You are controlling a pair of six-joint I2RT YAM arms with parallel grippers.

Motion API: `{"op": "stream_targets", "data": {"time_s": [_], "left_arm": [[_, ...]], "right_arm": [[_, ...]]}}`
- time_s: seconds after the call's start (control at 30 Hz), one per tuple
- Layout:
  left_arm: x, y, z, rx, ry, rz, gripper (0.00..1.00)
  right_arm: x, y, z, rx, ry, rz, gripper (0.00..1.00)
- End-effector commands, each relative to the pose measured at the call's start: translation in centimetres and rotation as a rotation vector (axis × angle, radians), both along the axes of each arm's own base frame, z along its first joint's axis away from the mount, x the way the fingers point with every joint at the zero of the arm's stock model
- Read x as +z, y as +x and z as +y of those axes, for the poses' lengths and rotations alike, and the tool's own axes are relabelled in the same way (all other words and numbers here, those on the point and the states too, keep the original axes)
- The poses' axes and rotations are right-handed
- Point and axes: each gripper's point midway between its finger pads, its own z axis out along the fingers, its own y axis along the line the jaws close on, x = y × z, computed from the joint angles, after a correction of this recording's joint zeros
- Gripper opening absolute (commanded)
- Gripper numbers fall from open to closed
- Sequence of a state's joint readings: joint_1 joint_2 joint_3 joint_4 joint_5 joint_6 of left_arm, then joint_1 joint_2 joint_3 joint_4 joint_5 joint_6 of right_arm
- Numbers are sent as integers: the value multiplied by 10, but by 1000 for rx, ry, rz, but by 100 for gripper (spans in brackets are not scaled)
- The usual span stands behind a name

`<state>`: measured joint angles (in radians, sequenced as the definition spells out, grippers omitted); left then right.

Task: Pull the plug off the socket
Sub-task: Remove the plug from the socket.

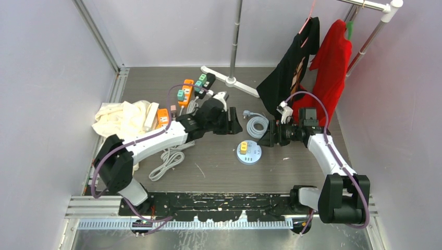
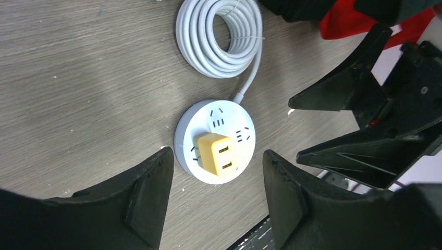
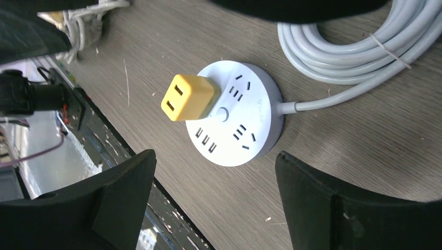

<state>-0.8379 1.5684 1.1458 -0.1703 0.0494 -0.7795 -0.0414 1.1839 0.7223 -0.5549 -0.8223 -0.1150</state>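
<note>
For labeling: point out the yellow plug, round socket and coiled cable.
yellow plug [image 2: 216, 154], left wrist view, top face
round socket [image 2: 195, 125], left wrist view, white face
coiled cable [image 2: 193, 36], left wrist view, left loops

A yellow cube-shaped plug [image 3: 188, 97], with two slots in its outer face, is seated upright in a round white socket [image 3: 245, 112], close to the disc's edge. The socket is laid flat on the grey wood-grain table [image 3: 156, 49], with its other outlets and central button left uncovered. Its white cable [image 3: 339, 65] is led out from the rim and gathered into a tied coil just beside it.
</note>
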Motion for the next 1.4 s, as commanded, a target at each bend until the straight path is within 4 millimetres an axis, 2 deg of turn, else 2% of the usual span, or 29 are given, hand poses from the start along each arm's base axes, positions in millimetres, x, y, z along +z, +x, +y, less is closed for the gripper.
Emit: {"op": "stream_targets", "data": {"time_s": [0.0, 0.2, 0.43, 0.7, 0.83, 0.93, 1.07, 1.23, 1.37], "left_arm": [[0, 3, 2, 51, 197, -53, 63], [-16, -8, -7, 23, 364, 12, 66], [-26, -19, -27, -25, 438, 27, 65], [-46, -30, -45, -86, 479, 95, 62], [-50, -34, -51, -100, 473, 117, 58], [-61, -39, -53, -105, 480, 160, 51], [-72, -42, -59, -115, 488, 200, 47], [-82, -48, -56, -129, 518, 238, 46], [-86, -46, -54, -125, 530, 232, 38]], "right_arm": [[11, 14, 5, -99, 78, 2, 87], [9, 23, 15, -209, 218, 93, 81], [-14, 27, 5, -296, 161, 127, 77], [-21, 30, 3, -315, 151, 155, 76], [-22, 30, 3, -318, 151, 157, 76], [-22, 30, 3, -324, 150, 156, 76], [-21, 31, 3, -327, 155, 152, 75], [-21, 32, 3, -327, 161, 150, 75], [-20, 31, 5, -321, 169, 149, 74]]}}
